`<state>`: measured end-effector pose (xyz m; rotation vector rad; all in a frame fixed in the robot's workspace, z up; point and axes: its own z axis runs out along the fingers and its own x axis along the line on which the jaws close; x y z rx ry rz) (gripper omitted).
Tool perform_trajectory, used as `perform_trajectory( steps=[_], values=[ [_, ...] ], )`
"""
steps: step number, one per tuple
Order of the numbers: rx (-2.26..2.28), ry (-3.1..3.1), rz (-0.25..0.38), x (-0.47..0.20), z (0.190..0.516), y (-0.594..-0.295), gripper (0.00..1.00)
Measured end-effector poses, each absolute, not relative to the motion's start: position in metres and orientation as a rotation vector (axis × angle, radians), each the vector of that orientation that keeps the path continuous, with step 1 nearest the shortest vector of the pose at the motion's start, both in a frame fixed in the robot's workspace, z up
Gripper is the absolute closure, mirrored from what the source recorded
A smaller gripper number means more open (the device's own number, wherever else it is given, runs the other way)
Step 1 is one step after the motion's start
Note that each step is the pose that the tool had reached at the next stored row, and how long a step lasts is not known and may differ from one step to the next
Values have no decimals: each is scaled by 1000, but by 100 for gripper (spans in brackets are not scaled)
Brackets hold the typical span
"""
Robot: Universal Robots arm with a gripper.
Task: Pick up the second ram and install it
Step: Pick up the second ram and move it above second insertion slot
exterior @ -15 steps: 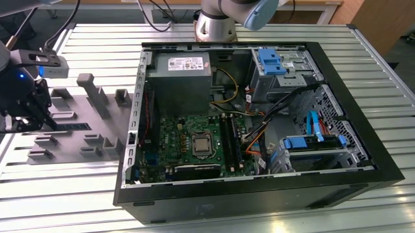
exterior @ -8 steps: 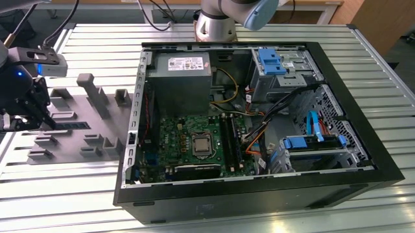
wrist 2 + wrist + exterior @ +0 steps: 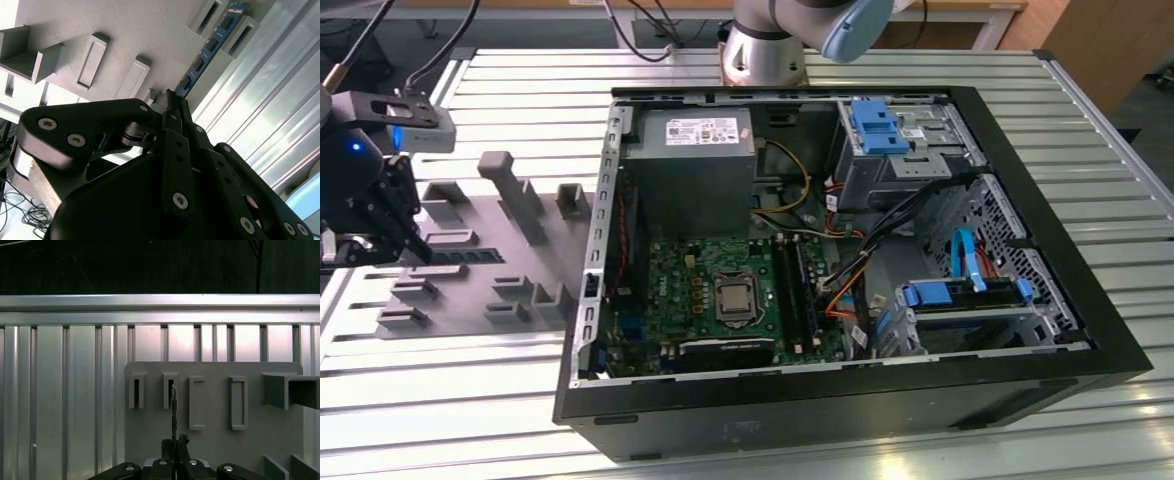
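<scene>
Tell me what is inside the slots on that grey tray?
A blue memory stick is held edgewise in the air above the grey tray, its near end pinched by the gripper. Its far end is clear of the slots.

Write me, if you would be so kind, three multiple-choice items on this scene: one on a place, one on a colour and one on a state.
1. In the exterior view, where is the tool?
A) over a cardboard box
B) over the grey fixture plate at the exterior view's left
C) over a sink

2. In the second wrist view, what colour is the board of the second ram?
A) blue
B) red
C) yellow

3. How does the tool stand?
A) wide open, holding nothing
B) shut on a screwdriver
C) shut on one end of the second ram

Answers:
1 B, the exterior view shows it above the plate.
2 A, the board shows blue with dark chips.
3 C, both wrist views show it closed about the stick's end.
</scene>
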<state>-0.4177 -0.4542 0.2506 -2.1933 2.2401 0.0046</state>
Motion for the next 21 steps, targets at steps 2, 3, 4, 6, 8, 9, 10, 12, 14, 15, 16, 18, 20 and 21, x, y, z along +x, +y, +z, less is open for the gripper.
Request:
perform_trajectory(
  steps=[2,3,4,6,8,9,10,12,14,15,16,18,20,21],
  values=[
    [-2193,2240,5,-418,252,-454,86],
    [-2193,2240,5,-418,253,-454,86],
    [-2193,2240,5,-418,254,-454,86],
    [-2193,2240,5,-418,255,-454,86],
    [-2193,2240,5,-418,256,-454,86],
    [-2193,2240,5,-418,257,-454,86],
    [-2193,2240,5,-418,258,-454,86],
    [-2193,2240,5,-418,259,-454,86],
    [-2193,2240,5,-418,259,-454,86],
    [-2193,2240,5,-418,259,-454,86],
    [-2193,2240,5,-418,259,-454,86],
    [-2193,2240,5,-418,259,-454,86],
    [-2193,2240,5,-418,259,-454,86],
    [-2193,2240,5,-418,260,-454,86]
  ],
)
